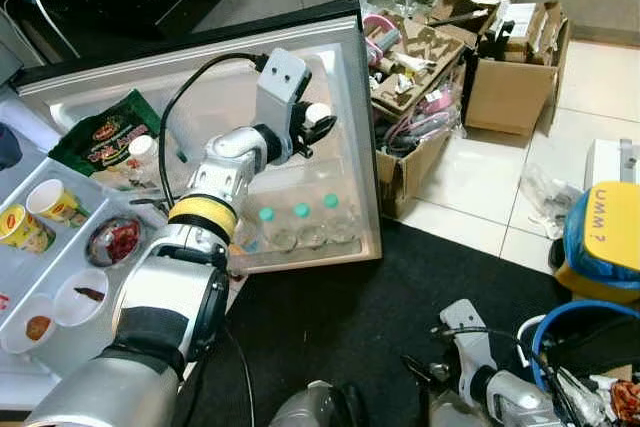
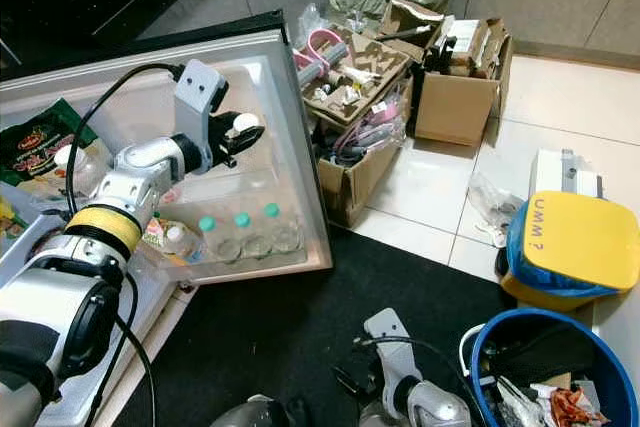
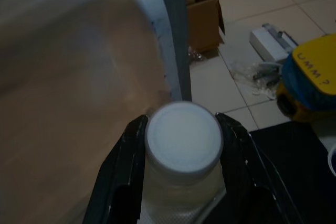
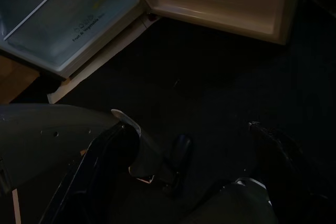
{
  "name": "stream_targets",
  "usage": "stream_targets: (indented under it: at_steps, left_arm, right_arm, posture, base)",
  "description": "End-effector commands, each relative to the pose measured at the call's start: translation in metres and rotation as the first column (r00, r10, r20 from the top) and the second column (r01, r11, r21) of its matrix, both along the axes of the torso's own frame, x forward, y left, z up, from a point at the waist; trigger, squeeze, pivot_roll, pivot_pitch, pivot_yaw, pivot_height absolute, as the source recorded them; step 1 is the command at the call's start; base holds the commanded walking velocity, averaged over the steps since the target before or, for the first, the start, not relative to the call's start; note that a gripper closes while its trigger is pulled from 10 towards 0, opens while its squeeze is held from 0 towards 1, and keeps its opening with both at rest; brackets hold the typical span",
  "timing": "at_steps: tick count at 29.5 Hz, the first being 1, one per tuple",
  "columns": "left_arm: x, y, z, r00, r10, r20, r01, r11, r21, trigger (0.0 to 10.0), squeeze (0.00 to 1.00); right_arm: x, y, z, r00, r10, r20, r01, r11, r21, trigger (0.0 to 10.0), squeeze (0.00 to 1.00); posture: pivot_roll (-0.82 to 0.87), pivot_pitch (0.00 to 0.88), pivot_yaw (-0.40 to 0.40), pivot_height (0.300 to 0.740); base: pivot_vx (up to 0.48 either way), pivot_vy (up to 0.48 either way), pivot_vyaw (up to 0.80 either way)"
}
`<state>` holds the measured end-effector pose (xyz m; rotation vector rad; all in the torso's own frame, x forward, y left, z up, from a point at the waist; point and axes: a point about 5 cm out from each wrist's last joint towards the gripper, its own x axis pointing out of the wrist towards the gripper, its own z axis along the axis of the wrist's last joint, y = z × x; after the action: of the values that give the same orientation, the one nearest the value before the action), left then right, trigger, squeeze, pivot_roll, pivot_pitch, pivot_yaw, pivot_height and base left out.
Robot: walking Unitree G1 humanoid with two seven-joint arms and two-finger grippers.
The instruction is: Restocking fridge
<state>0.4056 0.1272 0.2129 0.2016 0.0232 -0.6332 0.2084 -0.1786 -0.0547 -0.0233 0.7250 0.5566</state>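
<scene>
On the far left, the open fridge's shelves (image 1: 30, 277) hold yellow cups (image 1: 40, 212), small white bowls (image 1: 80, 299) with red and brown food, a round dish of red food (image 1: 115, 240) and a green snack bag (image 1: 105, 139). Just right of these stands the open fridge door (image 1: 345, 97), its inner side facing up toward the camera. In the door's near shelf (image 1: 300, 247) three bottles with teal caps (image 1: 300, 212) stand in a row, with another bottle (image 2: 170, 237) lying at the shelf's left end.

The left arm reaches from the near left out over the door's inner face. The left gripper (image 1: 318, 125) is clamped on a white-capped bottle (image 3: 184, 140), one black finger (image 3: 123, 166) pressed to each side just below the cap; the bottle is held above the upper part of the door panel, far from the teal-capped row.

Right of the door, on the tiled floor (image 1: 590, 77), sit open cardboard boxes (image 1: 510, 67) stuffed with egg cartons and packaging. A black mat (image 1: 400, 317) lies in front of the fridge. The right arm hangs low over the mat at the near edge; the right gripper (image 1: 425, 367) points down, and whether its fingers are apart or closed cannot be told. At the far right are a yellow and blue container (image 1: 605, 237) and a blue bin (image 2: 545, 367) full of wrappers.
</scene>
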Motion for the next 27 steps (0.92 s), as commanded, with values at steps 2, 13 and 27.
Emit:
stream_targets:
  at_steps: [2, 13, 27]
  left_arm:
    - [0.001, -0.003, 0.002, 1.000, -0.015, 0.012, 0.015, 1.000, -0.006, 10.0, 0.00]
    - [0.002, 0.010, 0.011, 0.996, 0.032, 0.082, -0.035, 0.999, 0.042, 10.0, 1.00]
    - [-0.027, 0.043, 0.040, 0.965, -0.050, 0.258, 0.058, 0.998, -0.024, 10.0, 1.00]
  right_arm:
    - [-0.005, 0.002, -0.003, 1.000, -0.001, -0.010, 0.002, 1.000, 0.012, 10.0, 0.00]
    - [-0.001, 0.002, -0.001, 1.000, -0.009, -0.002, 0.009, 1.000, 0.013, 10.0, 0.00]
    - [0.001, -0.006, -0.001, 0.998, -0.049, -0.034, 0.049, 0.999, 0.003, 10.0, 0.00]
  posture:
    - [-0.11, 0.243, 0.199, 0.740]
    - [-0.11, 0.228, 0.194, 0.740]
    - [-0.08, 0.184, 0.153, 0.740]
  base:
    - [0.000, 0.000, 0.00]
    - [0.000, 0.000, 0.00]
    - [0.000, 0.000, 0.00]
